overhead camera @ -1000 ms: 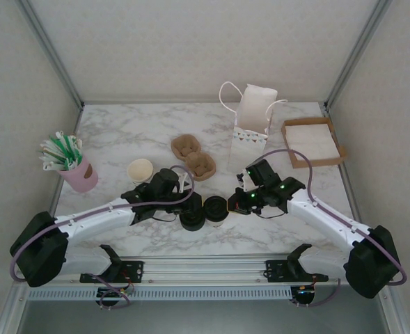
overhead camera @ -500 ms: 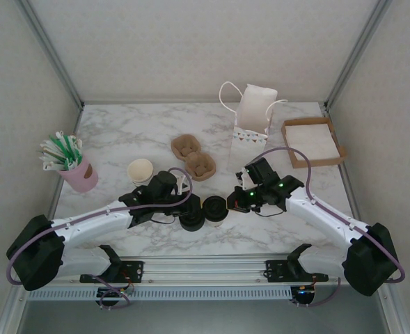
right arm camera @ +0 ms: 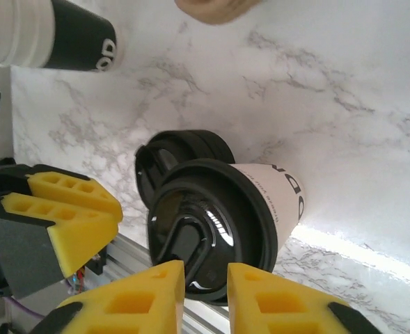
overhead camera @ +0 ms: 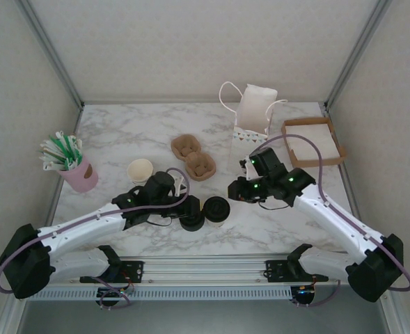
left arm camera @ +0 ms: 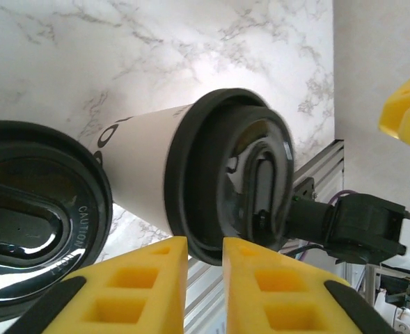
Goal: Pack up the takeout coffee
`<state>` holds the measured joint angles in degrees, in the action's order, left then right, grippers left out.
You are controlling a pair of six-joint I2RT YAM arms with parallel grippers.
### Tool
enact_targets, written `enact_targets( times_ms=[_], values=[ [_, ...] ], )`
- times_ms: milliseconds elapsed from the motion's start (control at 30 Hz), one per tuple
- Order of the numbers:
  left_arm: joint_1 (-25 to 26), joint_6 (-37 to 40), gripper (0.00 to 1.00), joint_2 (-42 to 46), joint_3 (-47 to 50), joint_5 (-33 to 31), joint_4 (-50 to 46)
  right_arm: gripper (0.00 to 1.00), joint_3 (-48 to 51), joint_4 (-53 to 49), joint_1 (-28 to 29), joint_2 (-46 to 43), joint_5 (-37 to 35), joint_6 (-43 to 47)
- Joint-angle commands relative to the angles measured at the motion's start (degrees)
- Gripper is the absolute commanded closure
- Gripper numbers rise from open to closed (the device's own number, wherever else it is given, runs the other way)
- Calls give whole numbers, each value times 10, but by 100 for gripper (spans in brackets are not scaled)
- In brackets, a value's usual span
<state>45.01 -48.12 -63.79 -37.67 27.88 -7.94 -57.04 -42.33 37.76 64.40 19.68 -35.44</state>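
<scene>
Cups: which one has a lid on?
The takeout coffee at the middle front: it is capped in black. The cup stack farther left has an open cream top.

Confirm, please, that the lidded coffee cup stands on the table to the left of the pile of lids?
Not quite: in the top external view the lidded coffee cup stands on the table to the right of the pile of lids, not the left.

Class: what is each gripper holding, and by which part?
Nothing. The left gripper and right gripper stand slightly open and empty; the takeout coffee stands ungripped.
</scene>
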Motion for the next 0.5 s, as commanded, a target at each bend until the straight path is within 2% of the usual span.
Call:
enact_targets(
  times_ms=[0,67,233,467],
  values=[
    [-8,18,75,27,-41,-27,-48,67,-30,-57,3,-29,-26,11],
    [-9,26,67,38,-63,-37,-70,59,-44,-76,3,-49,-32,11],
    [-9,48,40,61,-135,-51,-125,40,-75,-122,5,-118,-37,-2],
    [-9,68,6,82,-217,-40,-188,12,-131,-200,8,-200,-34,-9]
  ],
)
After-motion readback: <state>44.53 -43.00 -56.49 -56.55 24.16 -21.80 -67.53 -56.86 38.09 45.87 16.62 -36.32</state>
